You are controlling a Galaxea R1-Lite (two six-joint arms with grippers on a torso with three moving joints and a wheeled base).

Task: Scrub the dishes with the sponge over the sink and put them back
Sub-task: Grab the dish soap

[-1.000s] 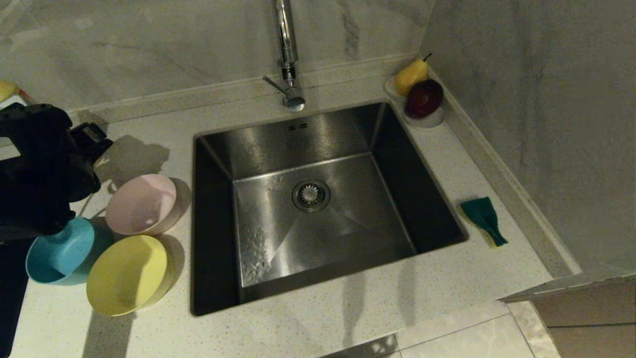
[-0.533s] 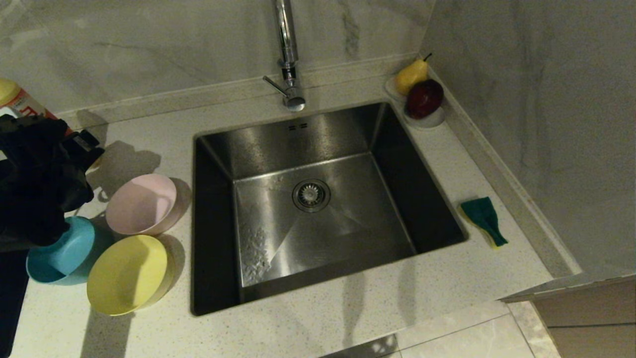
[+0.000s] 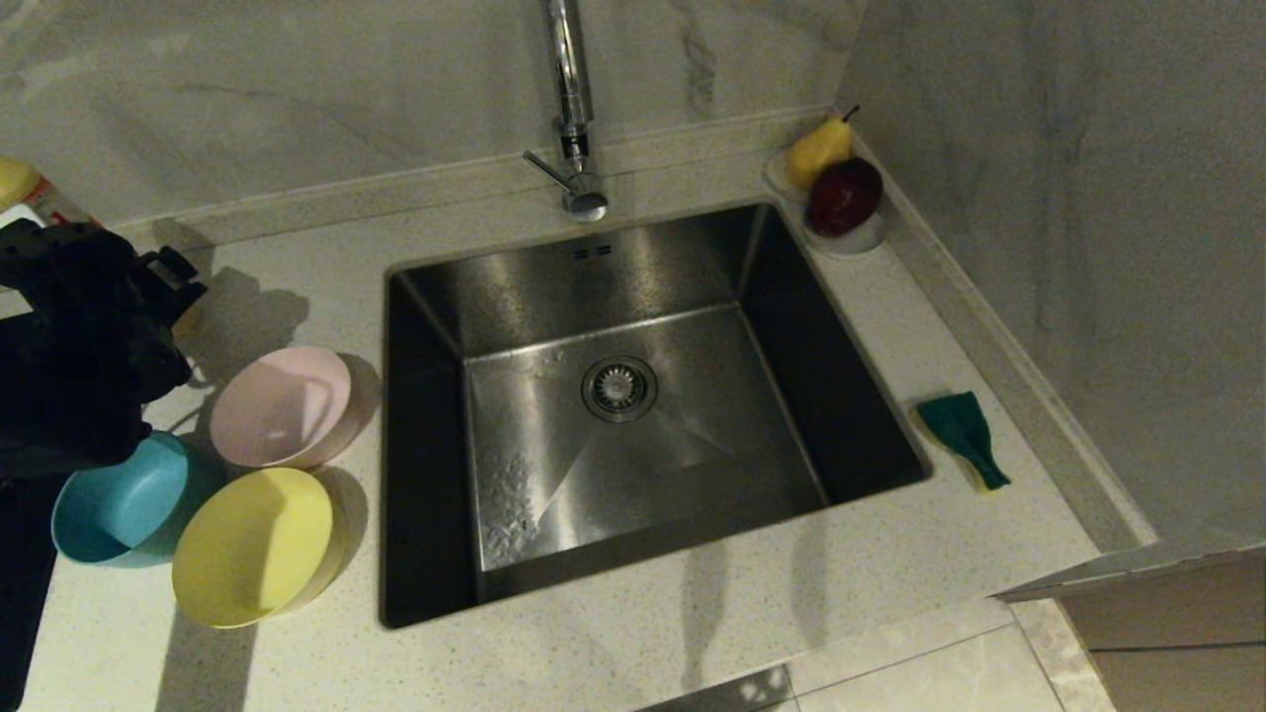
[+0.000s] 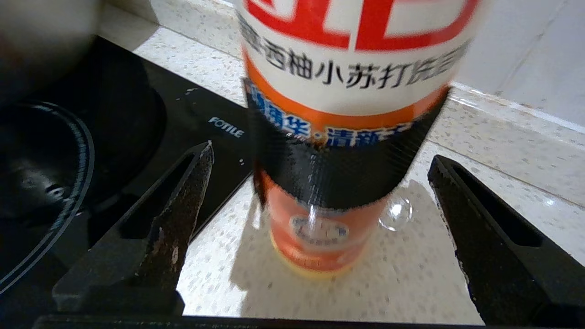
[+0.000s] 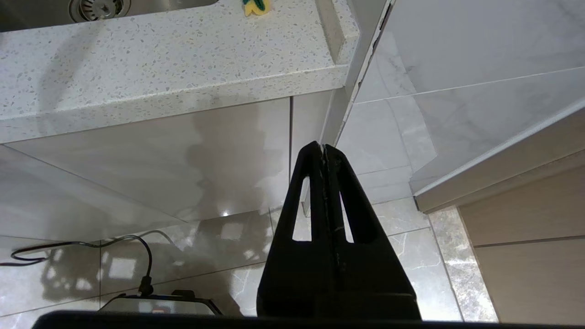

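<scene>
- Left gripper (image 4: pixel 320 160): fingers spread wide around an upright detergent bottle (image 4: pixel 340 137), not clamped.
- Right gripper (image 5: pixel 323 151): fingers pressed together, parked below the counter.
- Pink bowl (image 3: pixel 285 405), blue bowl (image 3: pixel 114 504), yellow bowl (image 3: pixel 252 546) and sponge (image 3: pixel 961 435) lie untouched beside the sink (image 3: pixel 495 287), well away from either gripper's fingers; scrubbing seemingly not begun.

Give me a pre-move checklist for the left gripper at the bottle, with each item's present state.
1. Left gripper open: ok, fingers spread wide.
2. Bottle between the fingers: ok, centred, neither finger touching it.
3. Bottle upright on the counter: ok.
4. Bowls clear of the arm: cannot tell; the arm overlaps the blue bowl in the head view, while the pink bowl and yellow bowl sit free.
5. Sponge reachable: ok, lying right of the sink.
6. Right gripper parked: ok, shut, below the counter.
</scene>
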